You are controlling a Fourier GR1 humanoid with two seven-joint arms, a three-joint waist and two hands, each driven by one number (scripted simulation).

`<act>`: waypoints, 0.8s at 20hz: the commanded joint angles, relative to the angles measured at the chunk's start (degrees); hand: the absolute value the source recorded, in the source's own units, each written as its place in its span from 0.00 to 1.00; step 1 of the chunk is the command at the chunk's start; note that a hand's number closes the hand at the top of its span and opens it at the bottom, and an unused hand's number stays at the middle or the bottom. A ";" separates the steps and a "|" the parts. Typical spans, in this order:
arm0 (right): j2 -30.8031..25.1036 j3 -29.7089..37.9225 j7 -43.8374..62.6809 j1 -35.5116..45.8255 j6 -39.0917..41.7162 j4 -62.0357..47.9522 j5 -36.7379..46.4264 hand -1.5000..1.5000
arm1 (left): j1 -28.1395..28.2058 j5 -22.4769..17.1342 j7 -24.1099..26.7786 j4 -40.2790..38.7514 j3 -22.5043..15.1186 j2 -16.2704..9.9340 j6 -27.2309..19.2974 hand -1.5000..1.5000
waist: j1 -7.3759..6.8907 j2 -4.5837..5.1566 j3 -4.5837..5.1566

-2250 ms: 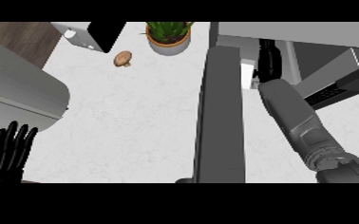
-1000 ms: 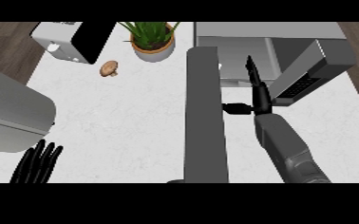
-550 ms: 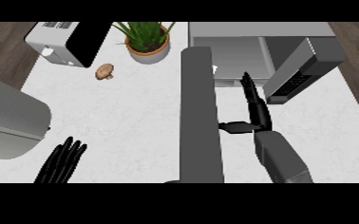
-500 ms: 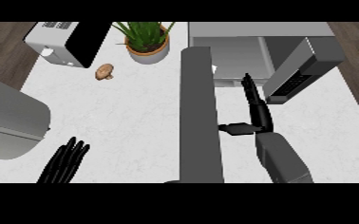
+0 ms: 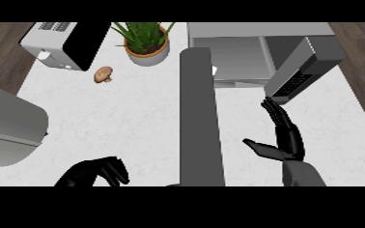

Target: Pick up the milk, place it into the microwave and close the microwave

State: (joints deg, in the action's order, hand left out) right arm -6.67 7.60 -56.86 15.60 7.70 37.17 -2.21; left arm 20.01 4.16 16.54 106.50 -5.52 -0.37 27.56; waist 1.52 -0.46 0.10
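Two hands show at the lower edge. At the lower left, the left hand (image 5: 94, 173) has its fingers bent down toward the counter (image 5: 128, 121) and closes on nothing that I can see. At the lower right, the right hand (image 5: 281, 137) holds its fingers straight and together, pointing away, with the thumb spread to the side; it holds nothing. It stands just right of the open microwave door (image 5: 200, 121), which reaches toward the robot as a long grey slab, and I cannot tell if it touches the door.

Farther away, the microwave (image 5: 235, 58) stands open. At the door's far end a small white edge shows inside the opening; this may be the milk (image 5: 213, 70), but it is too much hidden to be sure. No milk stands on the counter.

My judgement is that closing the door is the step that remains. One risk is that the hand slides along the door instead of pushing it. Another is that the milk, if it stands near the opening, blocks the door. Farthest away, on the left, the mushroom (image 5: 103, 74), plant (image 5: 145, 43) and toaster (image 5: 64, 43) are well apart from this.
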 commanded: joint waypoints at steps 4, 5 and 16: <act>-1.57 -0.95 4.55 -13.58 6.61 17.81 -5.29 0.00 | -10.82 7.41 -1.66 -9.03 -6.63 0.36 -8.00 1.00 | -0.24 0.26 -0.01; -4.09 0.91 7.92 -12.12 7.96 19.82 -7.60 0.00 | -11.09 7.53 -1.19 -9.48 -10.30 0.36 -11.65 1.00 | -0.47 0.28 -0.02; -7.78 2.95 14.35 -19.65 6.89 34.94 -10.33 0.00 | -33.32 10.77 -0.21 -29.28 -20.75 0.36 -24.00 1.00 | -0.17 0.52 -0.03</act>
State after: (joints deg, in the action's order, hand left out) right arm -13.31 10.29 -43.78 -2.73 15.02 68.38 -12.78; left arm -6.89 12.52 13.63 84.49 -20.47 -0.20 10.60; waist 1.14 -0.07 0.06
